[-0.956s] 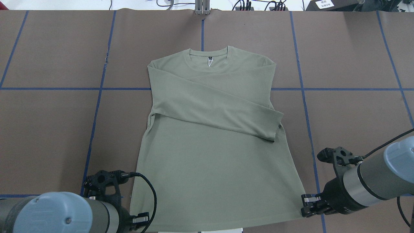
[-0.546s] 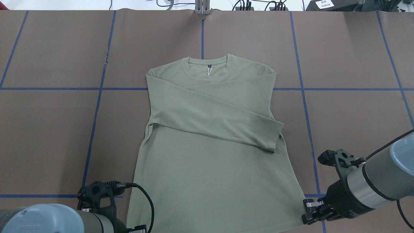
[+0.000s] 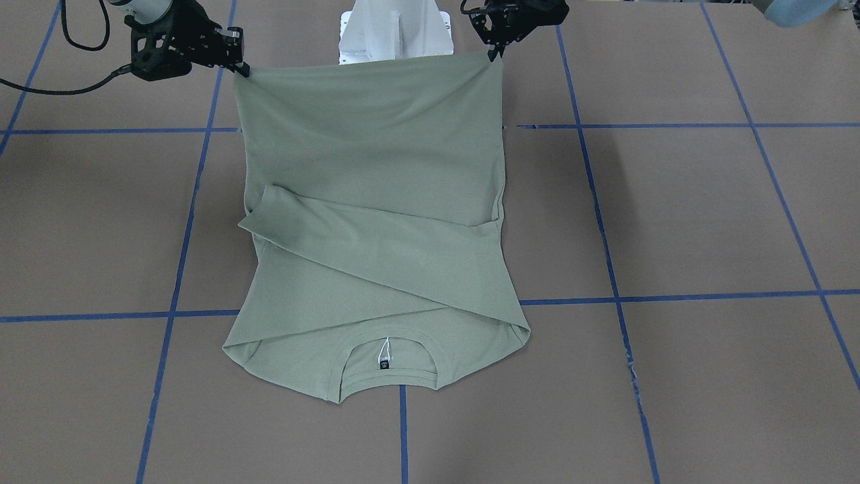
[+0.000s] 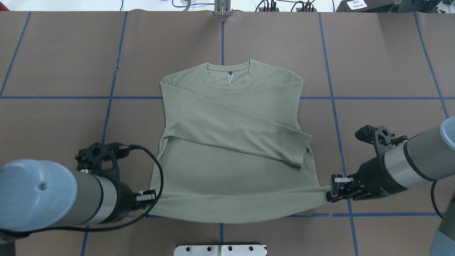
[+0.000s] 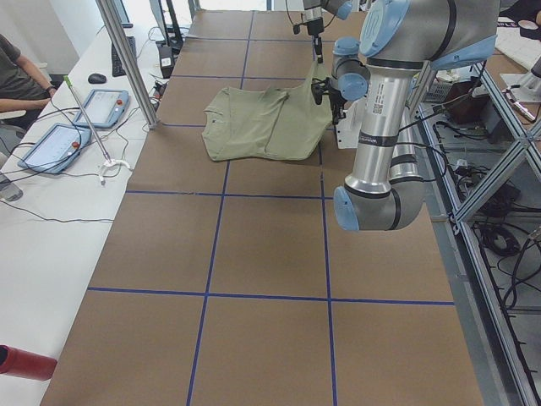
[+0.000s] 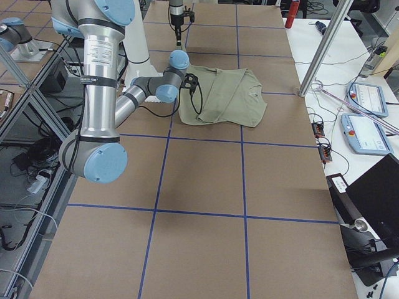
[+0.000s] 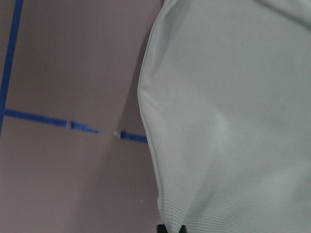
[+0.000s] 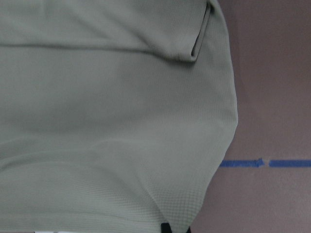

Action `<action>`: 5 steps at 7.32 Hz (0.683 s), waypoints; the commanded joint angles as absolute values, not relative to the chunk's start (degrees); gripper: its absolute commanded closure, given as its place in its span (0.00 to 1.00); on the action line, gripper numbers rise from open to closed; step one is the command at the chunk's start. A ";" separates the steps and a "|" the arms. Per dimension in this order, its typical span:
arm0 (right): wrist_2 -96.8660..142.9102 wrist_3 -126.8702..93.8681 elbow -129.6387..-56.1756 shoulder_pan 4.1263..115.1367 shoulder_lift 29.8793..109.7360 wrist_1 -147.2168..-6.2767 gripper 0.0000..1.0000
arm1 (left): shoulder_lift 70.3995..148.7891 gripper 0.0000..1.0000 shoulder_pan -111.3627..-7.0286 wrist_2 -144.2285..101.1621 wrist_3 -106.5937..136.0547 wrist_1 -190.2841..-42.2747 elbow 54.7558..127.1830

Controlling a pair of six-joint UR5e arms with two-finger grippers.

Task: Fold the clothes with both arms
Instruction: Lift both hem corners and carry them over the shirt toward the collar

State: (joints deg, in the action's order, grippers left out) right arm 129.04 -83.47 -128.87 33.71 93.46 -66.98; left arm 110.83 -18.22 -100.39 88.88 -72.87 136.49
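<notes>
Already raised the near hem of the shirt (image 4: 231, 142) off the desk (image 4: 53, 124) since half a second before, and carried it forward toward the collar, stretched taut between its two corners. Left collar and crossed sleeve flat and unmoved. Could not read the small dark label (image 3: 383, 366) by the white neck tag (image 4: 230, 79). Held the left claw (image 4: 149, 196) pinched closed on the left hem corner, forearm low and reaching inward. Held the right claw (image 4: 333, 188) likewise gripping the right corner, wrist angled in from the side.

Brown table (image 4: 384, 57); blue tape lines (image 4: 71, 97)
</notes>
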 commanded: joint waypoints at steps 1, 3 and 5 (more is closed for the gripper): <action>129.37 -83.32 -123.16 40.49 88.36 -66.97 1.00 | 114.59 1.00 -25.73 -101.51 83.60 -73.04 130.90; 129.03 -83.41 -116.58 44.37 82.04 -67.06 1.00 | 115.75 1.00 -30.21 -101.60 83.23 -78.89 125.62; 129.11 -83.41 -111.37 47.62 76.48 -67.15 1.00 | 118.11 1.00 -35.31 -103.53 80.53 -80.51 121.05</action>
